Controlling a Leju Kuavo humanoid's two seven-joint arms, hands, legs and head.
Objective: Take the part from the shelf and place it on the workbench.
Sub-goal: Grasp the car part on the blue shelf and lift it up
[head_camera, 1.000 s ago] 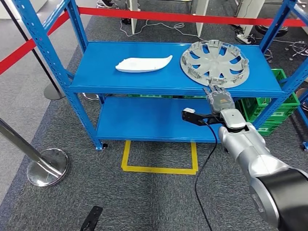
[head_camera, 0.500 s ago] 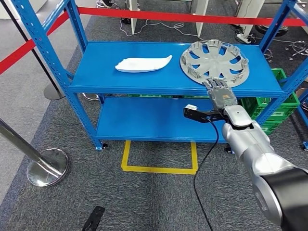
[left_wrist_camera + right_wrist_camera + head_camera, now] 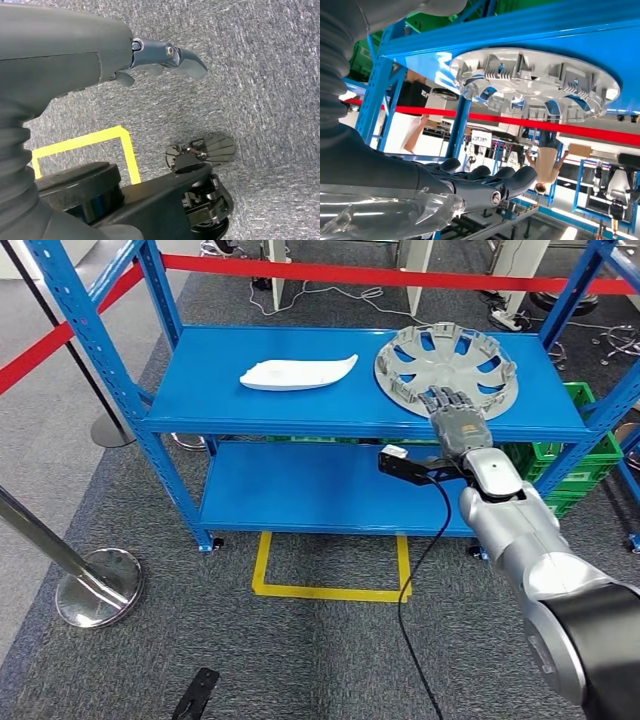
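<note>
A grey wheel cover [image 3: 445,368] lies flat at the right end of the blue shelf's top board [image 3: 226,400]; it also shows in the upper part of the right wrist view [image 3: 535,82]. My right hand [image 3: 455,422] reaches over its near rim, fingers stretched forward and apart, holding nothing. In the right wrist view those fingers [image 3: 497,180] lie straight, a short way from the cover. A white curved part [image 3: 298,373] lies in the middle of the same board. My left hand [image 3: 166,55] hangs over the carpet, fingers loosely extended and empty.
Red barrier tape [image 3: 377,277] runs behind the shelf, with a steel post base [image 3: 98,585] on the left. A yellow floor square [image 3: 332,565] lies before the shelf. Green crates [image 3: 562,465] sit behind its right end. A black cable [image 3: 423,570] hangs from my right wrist.
My right hand has moved forward and up, its fingers going from the near rim of the wheel cover to a little further over it. The parts have not moved.
</note>
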